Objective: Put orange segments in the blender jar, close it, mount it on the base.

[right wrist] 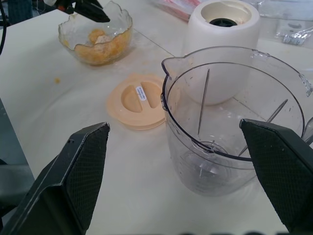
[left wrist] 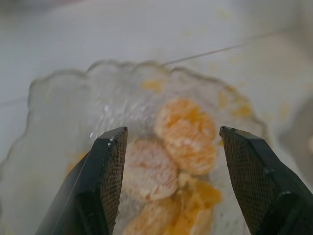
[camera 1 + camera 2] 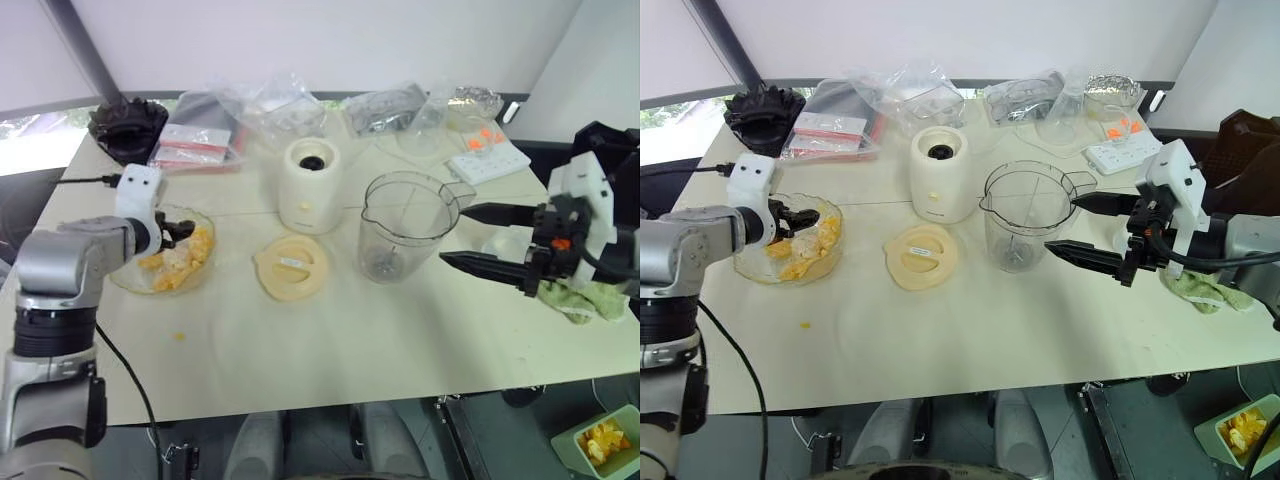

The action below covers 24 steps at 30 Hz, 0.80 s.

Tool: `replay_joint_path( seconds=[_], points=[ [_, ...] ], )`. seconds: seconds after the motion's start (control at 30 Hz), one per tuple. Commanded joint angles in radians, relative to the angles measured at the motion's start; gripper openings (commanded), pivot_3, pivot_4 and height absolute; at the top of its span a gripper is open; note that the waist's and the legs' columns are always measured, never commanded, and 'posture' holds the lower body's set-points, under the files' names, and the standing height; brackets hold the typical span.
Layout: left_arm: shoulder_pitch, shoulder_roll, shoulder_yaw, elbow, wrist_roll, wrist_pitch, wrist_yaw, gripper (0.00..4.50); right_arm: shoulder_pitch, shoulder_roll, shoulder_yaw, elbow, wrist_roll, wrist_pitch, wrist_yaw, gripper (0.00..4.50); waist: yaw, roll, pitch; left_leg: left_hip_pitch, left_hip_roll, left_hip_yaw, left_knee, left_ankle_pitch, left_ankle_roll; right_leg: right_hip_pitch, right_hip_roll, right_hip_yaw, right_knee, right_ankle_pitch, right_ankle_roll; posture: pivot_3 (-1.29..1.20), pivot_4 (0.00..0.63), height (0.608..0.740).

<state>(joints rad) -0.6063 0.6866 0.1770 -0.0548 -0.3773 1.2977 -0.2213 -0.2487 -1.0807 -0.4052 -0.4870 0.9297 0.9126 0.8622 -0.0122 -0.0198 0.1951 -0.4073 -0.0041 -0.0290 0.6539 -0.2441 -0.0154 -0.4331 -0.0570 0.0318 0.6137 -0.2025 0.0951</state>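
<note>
We see one blender jar (image 3: 405, 228), one base (image 3: 311, 185), one lid (image 3: 291, 267), orange segments (image 2: 188, 134) heaped beyond counting, left gripper (image 2: 171, 147) fingers spread, right gripper (image 3: 480, 238) fingers spread

One blender jar (image 3: 405, 228), one base (image 3: 311, 186), one lid (image 3: 291, 267). One scalloped dish (image 3: 127, 278) holds several orange segments (image 3: 180, 258); exact number unclear.

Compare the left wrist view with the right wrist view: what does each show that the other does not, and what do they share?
Left wrist alone: the open left end effector seen along its own fingers, poised over the fruit. Right wrist alone: the empty blender jar, the lid, the base, and the open right end effector. Shared: the scalloped glass dish holding the orange segments.
</note>
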Motion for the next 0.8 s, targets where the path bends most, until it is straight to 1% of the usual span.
replay_joint_path(
  seconds=[0.03, 0.27, 0.43, 0.53, 0.8],
  points=[
    [-0.03, -0.027, 0.068, -0.005, 0.028, 0.05, 0.052, 3.11, -0.027, -0.007, -0.005, -0.009, 0.016, -0.003, 0.006, 4.44, 0.001, 0.0, 0.0, 0.0, 0.0, 0.0, 0.0, 0.0, 0.0, 0.0, 0.0, 0.0, 0.0, 0.0, 0.0, 0.0, 0.15, 0.74],
    [-0.019, -0.075, 0.076, 0.062, 0.061, 0.011, 0.07, 3.11, -0.035, -0.008, 0.005, -0.008, 0.012, -0.003, 0.008, 4.44, 0.002, 0.0, 0.0, 0.0, 0.0, 0.0, 0.0, 0.0, 0.0, 0.0, 0.0, 0.0, 0.0, 0.0, 0.0, 0.0, 0.15, 0.74],
    [-0.013, -0.078, 0.075, 0.088, 0.068, -0.011, 0.054, 3.11, -0.026, -0.008, -0.01, -0.022, 0.024, 0.006, -0.002, 4.44, 0.002, 0.0, 0.0, 0.0, 0.0, 0.0, 0.0, 0.0, 0.0, 0.0, 0.0, 0.0, 0.0, 0.0, 0.0, 0.0, 0.15, 0.74],
    [-0.023, -0.088, 0.06, 0.144, 0.084, -0.064, 0.048, 3.11, -0.016, -0.006, -0.011, -0.024, 0.02, 0.003, -0.005, 4.44, 0.002, 0.0, 0.0, 0.0, 0.0, 0.0, 0.0, 0.0, 0.0, 0.0, -0.001, 0.0, 0.0, 0.0, 0.0, 0.0, 0.15, 0.74],
    [-0.112, -0.107, -0.043, 0.367, 0.139, -0.222, -0.019, 3.11, -0.011, -0.003, -0.019, -0.038, 0.025, 0.005, -0.032, 4.44, 0.004, 0.0, 0.0, 0.0, -0.001, 0.0, 0.001, 0.0, 0.0, 0.001, -0.001, 0.0, 0.0, 0.0, 0.0, 0.0, 0.15, 0.74]
  ],
)
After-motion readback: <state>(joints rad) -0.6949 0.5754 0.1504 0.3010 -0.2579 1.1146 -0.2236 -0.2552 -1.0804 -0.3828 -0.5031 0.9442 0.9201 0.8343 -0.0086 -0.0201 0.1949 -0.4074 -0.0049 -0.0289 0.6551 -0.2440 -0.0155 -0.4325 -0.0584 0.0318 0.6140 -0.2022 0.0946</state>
